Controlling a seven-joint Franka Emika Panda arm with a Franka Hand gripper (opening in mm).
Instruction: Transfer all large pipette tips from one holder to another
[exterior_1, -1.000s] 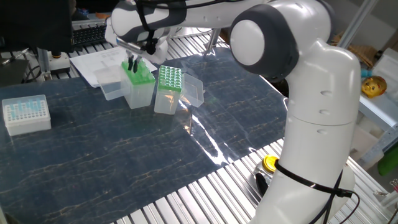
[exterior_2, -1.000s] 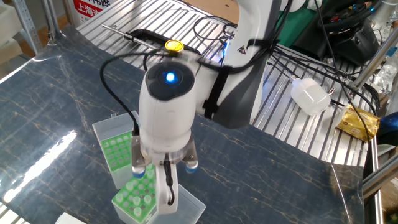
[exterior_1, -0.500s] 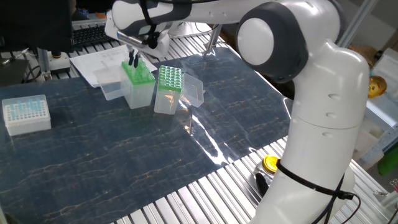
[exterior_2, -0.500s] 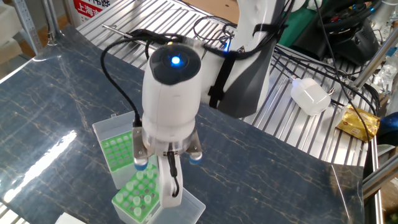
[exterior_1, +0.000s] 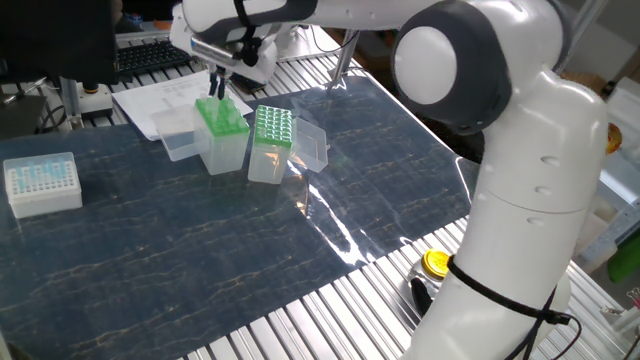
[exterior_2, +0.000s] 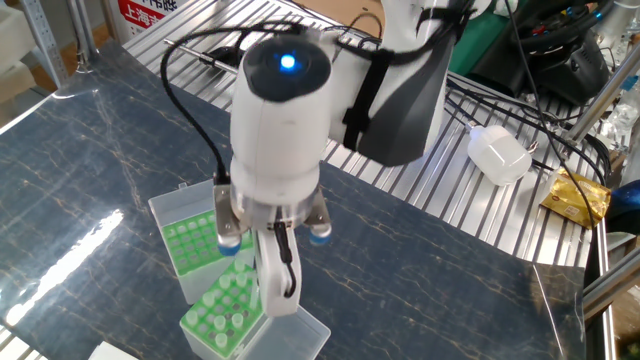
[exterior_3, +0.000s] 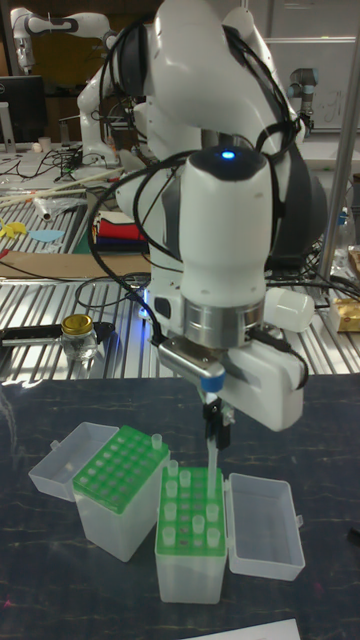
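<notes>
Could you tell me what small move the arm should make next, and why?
Probably keep moving straight up: the gripper seems to hold a pipette tip still partly in the rack with upright tips, so more lifting looks needed.

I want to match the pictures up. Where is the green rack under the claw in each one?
One fixed view: the green rack is top left, below the claw.
The other fixed view: bottom edge, left of middle.
Tall fixed view: bottom middle.
Shared landmark: the second green rack right beside it.
</notes>
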